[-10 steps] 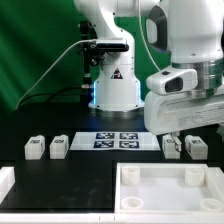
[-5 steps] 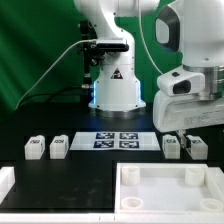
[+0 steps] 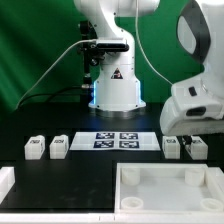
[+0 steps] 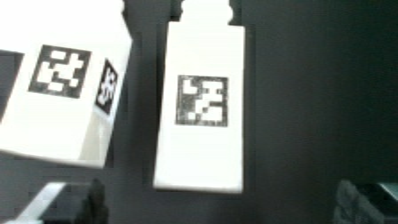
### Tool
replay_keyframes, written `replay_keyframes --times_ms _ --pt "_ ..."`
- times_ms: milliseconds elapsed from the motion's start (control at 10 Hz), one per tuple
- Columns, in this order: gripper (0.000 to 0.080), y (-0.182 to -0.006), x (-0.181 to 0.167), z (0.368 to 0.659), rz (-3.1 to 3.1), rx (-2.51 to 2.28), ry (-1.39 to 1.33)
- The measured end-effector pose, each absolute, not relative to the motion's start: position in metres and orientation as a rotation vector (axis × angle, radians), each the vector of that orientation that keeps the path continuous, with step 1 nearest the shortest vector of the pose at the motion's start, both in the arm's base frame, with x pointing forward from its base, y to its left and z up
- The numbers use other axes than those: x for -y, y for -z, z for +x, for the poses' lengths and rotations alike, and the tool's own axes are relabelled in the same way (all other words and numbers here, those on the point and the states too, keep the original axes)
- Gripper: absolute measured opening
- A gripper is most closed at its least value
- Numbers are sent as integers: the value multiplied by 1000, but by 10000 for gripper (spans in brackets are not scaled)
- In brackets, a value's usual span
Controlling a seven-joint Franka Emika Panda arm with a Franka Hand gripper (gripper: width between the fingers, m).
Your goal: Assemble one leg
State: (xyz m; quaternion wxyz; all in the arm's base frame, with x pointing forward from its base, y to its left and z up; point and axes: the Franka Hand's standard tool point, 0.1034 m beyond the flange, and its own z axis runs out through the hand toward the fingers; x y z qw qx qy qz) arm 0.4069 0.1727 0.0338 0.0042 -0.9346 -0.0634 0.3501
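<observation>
Bench [image 3: 90,172]: black surface that carries every loose part, with a green curtain behind it.

Arm [image 3: 200,100]: my white housing fills the exterior view's right and hangs above the bench. Its base [image 3: 115,85] stands at the back, behind the marker board [image 3: 120,139].

Tray-like piece [image 3: 160,167]: large, white, with a raised rim. It lies at the front of the bench, towards the exterior view's right.

Legs: four small white blocks lie in one row with the marker board. Counting from the exterior view's left, the first leg [image 3: 35,148] and second leg [image 3: 60,147] lie on one side of the board. The third leg [image 3: 172,147] and fourth leg [image 3: 196,148] lie on the other side, directly under my housing.

The wrist view shows two legs. The centred leg [image 4: 210,110] lies flat on the bench, tag [image 4: 208,102] face up. The neighbouring leg [image 4: 63,95] lies just beside it, turned slightly, with a dark gap between them. I cannot tell which is the third and which the fourth.

Claw [image 4: 217,203]: spread wide and holding nothing. The dark fingertips [image 4: 63,205] sit well apart, and neither touches the centred leg.
</observation>
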Motion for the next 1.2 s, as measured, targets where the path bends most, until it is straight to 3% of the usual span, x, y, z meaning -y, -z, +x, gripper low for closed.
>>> replay_keyframes --times_ms 200,1100,1200 --pt "649 -31 -173 409 -2853 210 -1286" --pt "649 -10 -172 387 -2829 209 -1361" --pt "601 -10 -172 387 -2829 209 -1361"
